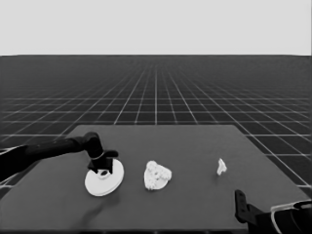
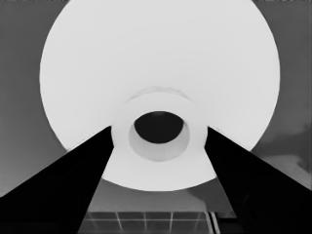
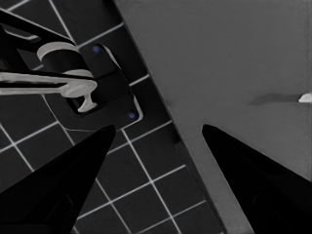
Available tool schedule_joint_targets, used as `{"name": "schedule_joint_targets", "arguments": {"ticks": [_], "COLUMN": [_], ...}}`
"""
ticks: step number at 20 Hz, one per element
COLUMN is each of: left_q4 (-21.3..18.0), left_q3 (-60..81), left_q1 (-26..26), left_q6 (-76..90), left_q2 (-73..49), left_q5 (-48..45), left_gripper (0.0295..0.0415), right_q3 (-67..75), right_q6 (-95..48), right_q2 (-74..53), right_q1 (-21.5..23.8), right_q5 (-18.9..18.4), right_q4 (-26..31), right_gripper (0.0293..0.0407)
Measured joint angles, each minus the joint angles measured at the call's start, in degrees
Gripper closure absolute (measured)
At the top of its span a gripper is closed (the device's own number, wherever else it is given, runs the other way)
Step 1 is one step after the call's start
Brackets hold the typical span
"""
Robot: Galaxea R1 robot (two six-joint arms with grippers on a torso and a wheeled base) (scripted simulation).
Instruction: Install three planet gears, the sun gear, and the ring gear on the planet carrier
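on the dark table (image 1: 195,146), left of centre, the larger round part (image 1: 104,178) sits tilted, one edge raised, its near rim low by the tabletop. left gripper (image 1: 103,165) is at its middle; the left wrist view shows the two fingers (image 2: 73,180) pressed against either side of the raised hub around the central hole, so the pincer is clamped on the larger round part (image 2: 161,73). left arm reaches in from the left edge.

just right of it, apart, near table centre: the smaller round part (image 1: 157,176) with small toothed gears (image 1: 156,170) seated on top; count unclear.

well to the right, alone: a thin white piece (image 1: 221,167), also at the edge of the right wrist view (image 3: 305,98).

right gripper (image 1: 241,207) parked at the near right corner, fingers (image 3: 73,170) spread apart around nothing, over the table edge and floor grid.
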Motion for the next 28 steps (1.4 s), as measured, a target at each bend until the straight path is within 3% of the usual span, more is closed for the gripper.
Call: {"name": "schedule_joint_targets", "arguments": {"ticks": [4,7,12,14,16,19,24,28], "left_q4": [0.00,-7.33,-9.40,-9.50,-7.12,-6.75,-6.67,-1.99], "left_q3": [0.00,5.93,6.20,6.19,4.27,-9.12,-14.20,-17.13], "left_q1": [0.00,-9.09,-11.52,-11.62,-10.30,-9.67,-9.53,-4.59], "left_q6": [0.00,-2.17,-2.23,-2.22,-23.89,-23.69,-22.21,-20.47], "left_q2": [0.00,-2.61,-2.74,-2.74,17.84,34.01,37.63,38.50], "left_q5": [0.00,5.68,6.88,6.94,8.90,8.91,8.75,7.36], "left_gripper": [0.0362,0.0362,0.0362,0.0362,0.0362,0.0362,0.0362,0.0362], "right_q3": [0.00,0.00,0.00,0.00,0.00,0.00,0.00,0.00], "right_q6": [0.00,0.00,0.00,0.00,0.00,0.00,0.00,0.00], "right_q2": [0.00,0.00,0.00,0.00,0.00,0.00,0.00,0.00], "right_q1": [0.00,0.00,0.00,0.00,0.00,0.00,0.00,0.00], "right_q5": [0.00,0.00,0.00,0.00,0.00,0.00,0.00,0.00], "right_q4": [0.00,0.00,0.00,0.00,0.00,0.00,0.00,0.00], "right_gripper": [0.0315,0.0315,0.0315,0.0315,0.0315,0.0315,0.0315,0.0315]}}
